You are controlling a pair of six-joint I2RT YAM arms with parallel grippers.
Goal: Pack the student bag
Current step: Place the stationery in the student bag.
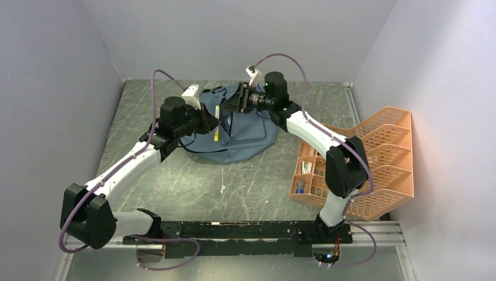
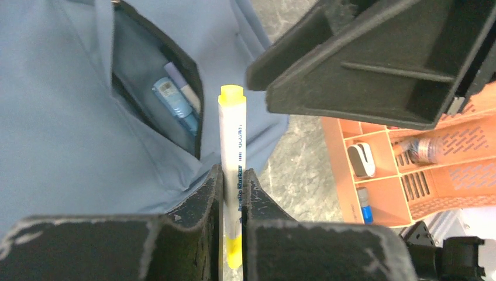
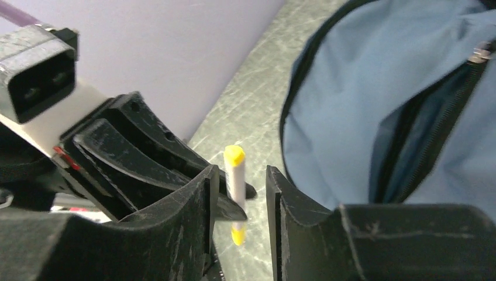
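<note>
My left end effector [image 2: 233, 193] pinches the yellow marker [image 2: 232, 134]; the right end effector [image 3: 240, 175] is spread beside it. The bag [image 1: 245, 137] lies at twelve o'clock on the tabletop [image 1: 175, 187], with the orange tray [image 1: 383, 146] at three.

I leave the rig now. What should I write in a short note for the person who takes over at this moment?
Left gripper: shut on the yellow marker, above the student bag.
Right gripper: open, fingers beside the marker, not gripping.
Done: front pocket open, two pens inside.
To do: put the marker in; more items wait in the orange tray.
</note>
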